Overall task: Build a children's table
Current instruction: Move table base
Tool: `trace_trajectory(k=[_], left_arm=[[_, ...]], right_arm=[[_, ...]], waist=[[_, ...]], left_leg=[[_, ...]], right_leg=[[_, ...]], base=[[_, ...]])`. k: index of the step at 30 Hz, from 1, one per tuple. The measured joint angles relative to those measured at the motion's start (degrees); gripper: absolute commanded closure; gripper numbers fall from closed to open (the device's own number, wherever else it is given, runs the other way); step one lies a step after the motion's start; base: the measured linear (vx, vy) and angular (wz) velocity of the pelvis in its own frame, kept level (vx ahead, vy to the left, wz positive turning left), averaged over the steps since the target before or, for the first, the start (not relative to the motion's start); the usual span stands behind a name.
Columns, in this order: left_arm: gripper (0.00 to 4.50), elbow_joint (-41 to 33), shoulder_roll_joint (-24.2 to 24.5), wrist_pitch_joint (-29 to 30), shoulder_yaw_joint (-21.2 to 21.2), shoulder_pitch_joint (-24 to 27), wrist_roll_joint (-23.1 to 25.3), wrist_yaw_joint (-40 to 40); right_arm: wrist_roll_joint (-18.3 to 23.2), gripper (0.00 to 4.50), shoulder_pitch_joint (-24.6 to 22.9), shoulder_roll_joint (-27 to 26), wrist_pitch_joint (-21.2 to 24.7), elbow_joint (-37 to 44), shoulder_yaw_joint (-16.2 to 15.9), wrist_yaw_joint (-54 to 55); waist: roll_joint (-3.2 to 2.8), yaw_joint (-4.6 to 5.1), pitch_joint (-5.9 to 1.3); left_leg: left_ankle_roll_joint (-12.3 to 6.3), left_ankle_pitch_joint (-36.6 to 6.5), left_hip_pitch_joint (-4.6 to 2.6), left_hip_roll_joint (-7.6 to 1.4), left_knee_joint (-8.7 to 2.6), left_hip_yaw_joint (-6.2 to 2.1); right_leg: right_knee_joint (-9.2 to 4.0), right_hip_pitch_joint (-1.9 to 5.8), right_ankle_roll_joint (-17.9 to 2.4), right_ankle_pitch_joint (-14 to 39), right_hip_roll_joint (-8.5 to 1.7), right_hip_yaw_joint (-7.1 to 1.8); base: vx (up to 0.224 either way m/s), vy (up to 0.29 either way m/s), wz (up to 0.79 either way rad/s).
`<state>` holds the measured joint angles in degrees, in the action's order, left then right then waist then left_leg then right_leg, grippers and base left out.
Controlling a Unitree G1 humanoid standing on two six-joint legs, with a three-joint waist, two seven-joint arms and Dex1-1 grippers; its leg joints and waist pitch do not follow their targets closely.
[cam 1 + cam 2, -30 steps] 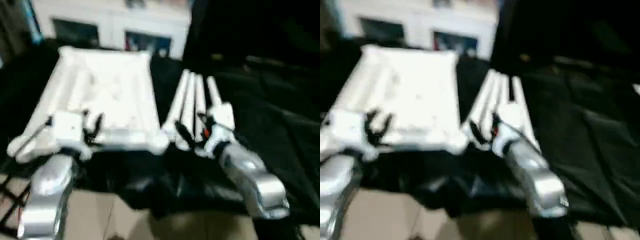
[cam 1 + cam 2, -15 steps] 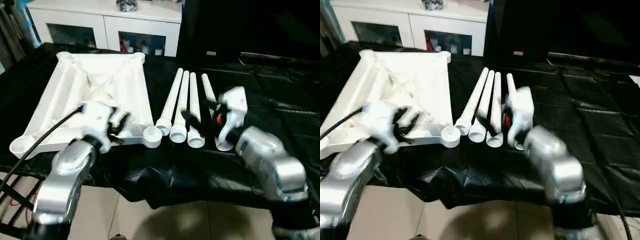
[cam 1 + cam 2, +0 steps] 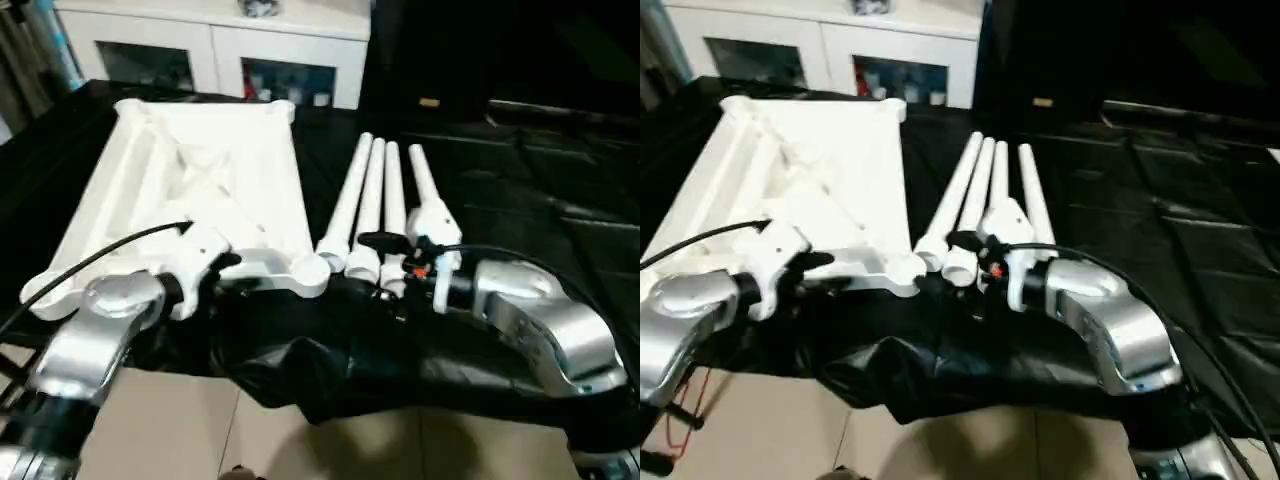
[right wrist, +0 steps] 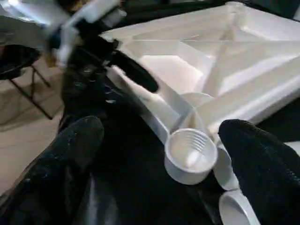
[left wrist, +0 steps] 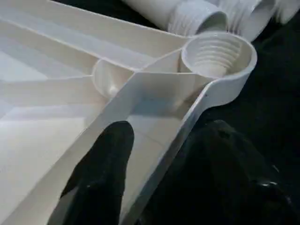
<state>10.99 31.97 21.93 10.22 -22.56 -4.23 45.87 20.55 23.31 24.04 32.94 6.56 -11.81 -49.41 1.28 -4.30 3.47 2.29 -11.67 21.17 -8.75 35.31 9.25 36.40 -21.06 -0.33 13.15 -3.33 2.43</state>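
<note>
Nearest the robot, at the front edge of the black-draped counter (image 3: 560, 190), both tools hover low. The left tool (image 5: 154, 183) straddles the near rim of the upturned tabletop (image 3: 200, 180), one black finger inside the ribbed underside and one outside, jaws apart and not yet pinching the wall. The right tool (image 4: 159, 145) stands wide open with nothing in it, aimed at the threaded corner socket (image 5: 218, 51) at the tabletop's near right corner. Just beyond, the four legs (image 3: 385, 200) lie side by side on the black cloth, threaded ends toward the robot, touching or nearly touching that socket. Farther back stands a white cabinet (image 3: 215, 45). No leg is fitted yet, so assembly looks barely begun. Next, the left tool likely must clamp the rim while the right tool moves to a leg.
</note>
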Motion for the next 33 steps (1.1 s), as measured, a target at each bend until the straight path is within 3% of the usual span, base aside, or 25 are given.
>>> trace_trajectory(k=[10, 11, 33], left_arm=[[1.81, 14.27, -1.95, -7.26, 4.90, -6.38, 4.18, 3.30], [2.00, 15.60, -2.05, -7.59, 4.98, -6.98, 4.63, 3.18], [3.55, 23.01, -3.67, -8.61, 5.38, -11.18, 3.93, 11.24]], right_arm=[[-0.58, 0.00, 0.00, 2.20, -0.02, -0.01, -0.12, -2.13], [-0.66, 0.00, 0.00, 2.25, -0.02, -0.01, -0.12, -2.13], [-2.82, 0.00, 1.14, 2.79, -1.15, -0.07, -0.78, -2.14]], waist=[[-1.18, -0.61, -0.07], [-1.28, -0.62, -0.05], [-1.52, -0.40, -0.10]], left_leg=[[0.01, 0.00, -0.03, -0.27, -0.01, 0.35], [0.01, 0.00, -0.03, -0.27, -0.01, 0.37], [-0.12, -0.08, 0.02, -0.29, -0.01, 0.53]], right_leg=[[0.05, -0.04, 0.00, 0.00, 0.03, 0.02], [0.06, -0.04, 0.00, 0.00, 0.03, 0.00], [-0.18, -0.03, -0.01, 0.00, 0.02, -0.07]], base=[[0.000, 0.000, 0.00], [0.000, 0.000, 0.00], [0.000, 0.000, 0.00]])
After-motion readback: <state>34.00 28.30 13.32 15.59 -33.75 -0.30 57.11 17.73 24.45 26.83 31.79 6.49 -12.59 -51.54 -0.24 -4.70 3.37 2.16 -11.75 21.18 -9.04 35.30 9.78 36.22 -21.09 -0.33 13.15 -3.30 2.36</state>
